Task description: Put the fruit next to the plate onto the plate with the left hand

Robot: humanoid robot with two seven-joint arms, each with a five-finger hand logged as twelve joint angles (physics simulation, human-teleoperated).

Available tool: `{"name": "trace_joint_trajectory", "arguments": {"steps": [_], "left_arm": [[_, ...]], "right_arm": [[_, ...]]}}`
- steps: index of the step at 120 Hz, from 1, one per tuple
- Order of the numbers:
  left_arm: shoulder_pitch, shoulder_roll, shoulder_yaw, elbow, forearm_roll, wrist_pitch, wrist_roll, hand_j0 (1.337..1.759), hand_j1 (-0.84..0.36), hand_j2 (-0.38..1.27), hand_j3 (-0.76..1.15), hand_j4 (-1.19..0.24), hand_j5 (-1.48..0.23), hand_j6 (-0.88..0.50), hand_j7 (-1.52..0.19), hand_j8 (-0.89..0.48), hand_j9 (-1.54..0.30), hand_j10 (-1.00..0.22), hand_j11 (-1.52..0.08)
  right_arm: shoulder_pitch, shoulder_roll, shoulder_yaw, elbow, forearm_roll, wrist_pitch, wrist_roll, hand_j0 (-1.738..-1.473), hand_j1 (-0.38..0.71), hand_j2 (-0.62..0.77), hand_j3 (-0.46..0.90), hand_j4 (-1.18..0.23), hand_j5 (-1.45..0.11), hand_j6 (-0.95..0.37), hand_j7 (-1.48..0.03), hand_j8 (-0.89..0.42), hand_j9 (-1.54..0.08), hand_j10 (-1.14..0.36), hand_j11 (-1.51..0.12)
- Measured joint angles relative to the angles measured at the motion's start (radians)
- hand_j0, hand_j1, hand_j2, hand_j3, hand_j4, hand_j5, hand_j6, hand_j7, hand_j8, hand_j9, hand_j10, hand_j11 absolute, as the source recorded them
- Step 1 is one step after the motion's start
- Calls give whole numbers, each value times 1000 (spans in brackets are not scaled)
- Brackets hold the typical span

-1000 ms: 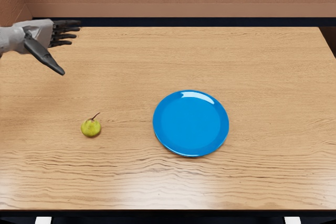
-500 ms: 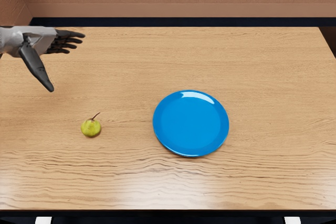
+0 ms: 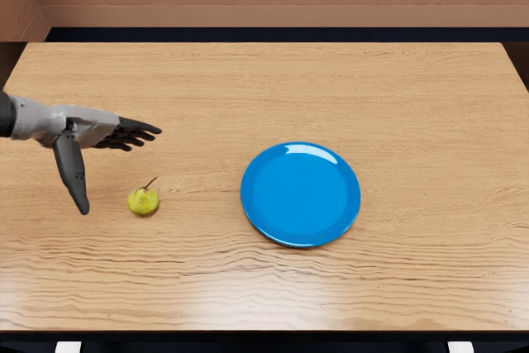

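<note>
Pear (image 3: pixel 143 202): on bench (image 3: pixel 413 88) near left edge, apart from plate (image 3: pixel 300 194). Left hand (image 3: pixel 97 131) just beyond it, spread, holding nothing. Lower over pear, thumb opposite the 4 fingers; close gently, avoiding stem.

Glossy blue plate (image 3: pixel 301 194) and smooth-skinned pear (image 3: pixel 143 201) rest on a grained, slightly shiny wooden table (image 3: pixel 331 88).

So that's one pear (image 3: pixel 143 201), one blue plate (image 3: pixel 300 194), one wooden table (image 3: pixel 273 88) under both, and just one hand (image 3: pixel 92 140) in view, coming in from the left edge.
</note>
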Motion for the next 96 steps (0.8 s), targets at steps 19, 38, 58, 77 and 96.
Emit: {"name": "trace_joint_trajectory", "arguments": {"steps": [19,38,58,77,96], "left_arm": [[-90,-7,114,-48,1,57,3,1658,349,1,0,-4,0,-4,0,-4,0,-3,0],[-135,-41,196,-81,0,144,62,1658,349,1,0,-4,-1,-4,0,-4,0,-3,0],[-203,-91,301,-107,-2,269,117,1658,349,0,0,-3,0,-4,0,-3,0,-2,0],[-281,-131,401,-143,-9,382,158,1658,349,0,0,-2,0,-3,0,-3,0,-2,0],[-345,-144,488,-191,-25,472,169,1658,349,0,0,-2,0,-3,0,-3,0,-2,0]], "right_arm": [[0,0,0,0,0,0,0,-1658,-320,-5,0,-24,-31,-24,-31,-24,-31,-24,-31],[0,0,0,0,0,0,0,-1658,-320,-5,0,-24,-31,-24,-31,-24,-31,-24,-31],[0,0,0,0,0,0,0,-1658,-320,-5,0,-24,-31,-24,-31,-24,-31,-24,-31],[0,0,0,0,0,0,0,-1658,-320,-5,0,-24,-31,-24,-31,-24,-31,-24,-31],[0,0,0,0,0,0,0,-1658,-320,-5,0,-24,-31,-24,-31,-24,-31,-24,-31]]}}
